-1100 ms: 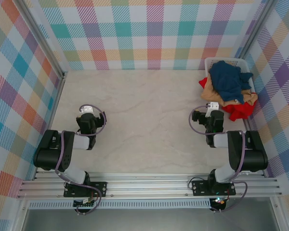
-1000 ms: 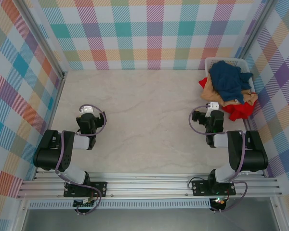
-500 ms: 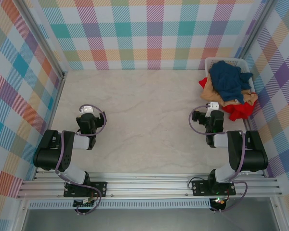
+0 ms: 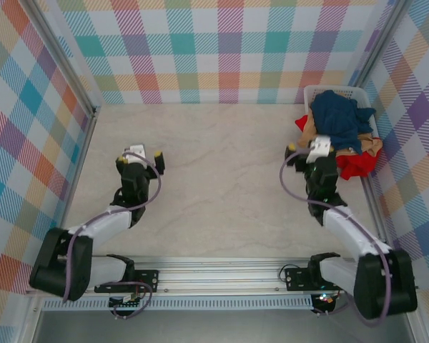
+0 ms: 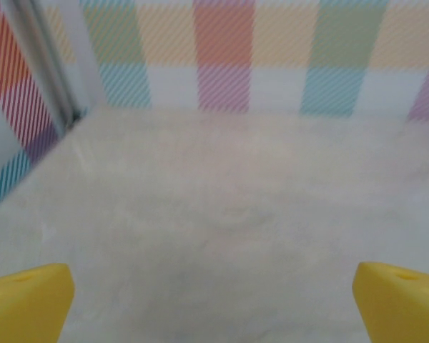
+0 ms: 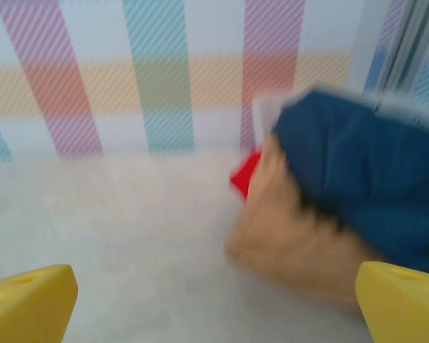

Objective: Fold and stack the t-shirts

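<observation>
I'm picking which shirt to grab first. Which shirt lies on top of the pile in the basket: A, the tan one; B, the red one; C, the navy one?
C: the navy shirt is draped over the tan shirt and the red shirt in the basket.

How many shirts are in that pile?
3: navy shirt on top, tan shirt under it, red shirt lowest, spilling from the basket. More may hide underneath.
</observation>
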